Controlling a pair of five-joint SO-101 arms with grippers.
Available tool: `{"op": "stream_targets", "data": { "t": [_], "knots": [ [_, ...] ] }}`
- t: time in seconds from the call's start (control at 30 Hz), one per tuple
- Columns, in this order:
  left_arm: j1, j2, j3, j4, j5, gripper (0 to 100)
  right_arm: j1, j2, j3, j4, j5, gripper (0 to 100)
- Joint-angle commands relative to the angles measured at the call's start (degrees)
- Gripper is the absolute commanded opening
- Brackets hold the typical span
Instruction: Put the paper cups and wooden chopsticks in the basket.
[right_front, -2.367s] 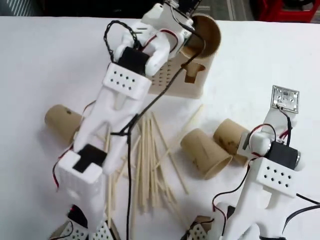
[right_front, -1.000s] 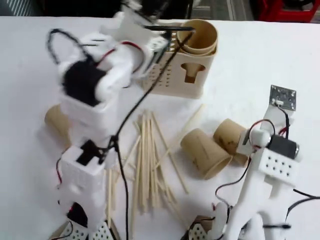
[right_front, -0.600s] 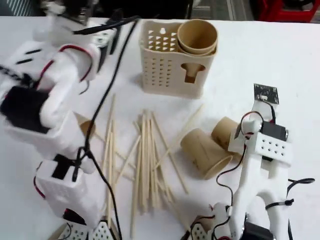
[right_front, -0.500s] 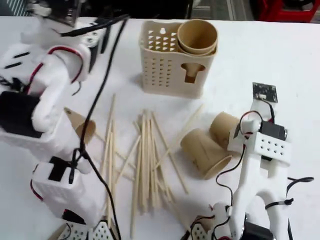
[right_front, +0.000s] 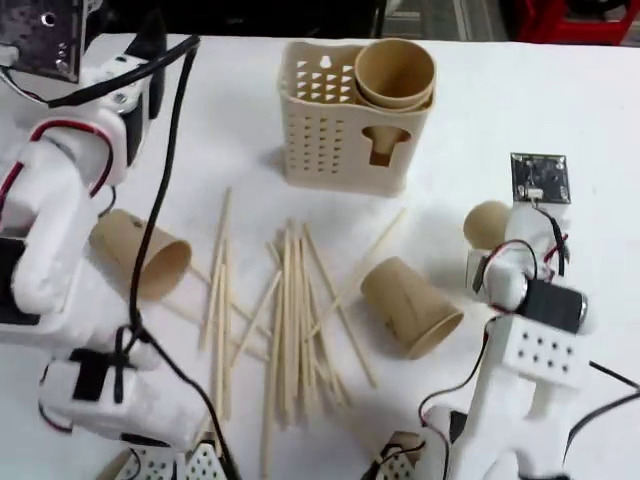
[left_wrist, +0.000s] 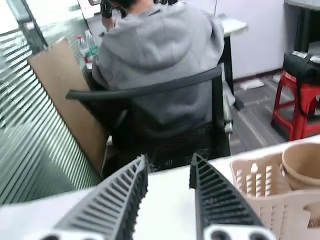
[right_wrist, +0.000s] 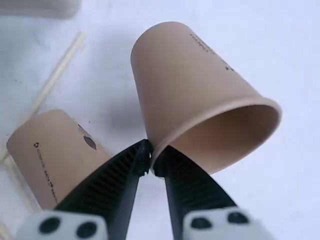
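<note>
Cup (right_wrist: 200, 95) rim is pinched in my right gripper (right_wrist: 151, 162) over the white table (right_front: 560, 90); chopsticks (right_front: 290, 310) lie scattered before the basket (right_front: 340, 130). My left gripper (left_wrist: 167, 165) is spread, facing a chair (left_wrist: 165, 142) and red stool (left_wrist: 302, 87).

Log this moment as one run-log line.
right gripper: shut on paper cup rim | left gripper: open, empty | basket: holds stacked cups | chopsticks: on table

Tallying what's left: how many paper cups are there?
5: apparently two nested cups in the basket, a cup lying left of the chopsticks, another cup right of them, and a pinched cup in the right gripper. More could be nested unseen.
</note>
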Motion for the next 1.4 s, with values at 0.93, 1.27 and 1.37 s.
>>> {"op": "stream_targets", "data": {
  "t": [0.93, 1.27, 1.37],
  "knots": [
    [-3.47, -85.49, 134.95, -34.81, 0.18, 15, -12.70, -19.74, -13.01, -5.41, 0.44, 1.9],
    [-3.47, -111.16, 162.20, -40.18, 0.18, 15, -18.42, -5.41, -26.55, -5.32, 0.53, 1.9],
    [-3.38, -109.76, 166.68, -40.44, 0.26, 15, -19.91, 2.42, -33.49, -4.35, 0.97, 1.9]
  ]
}}
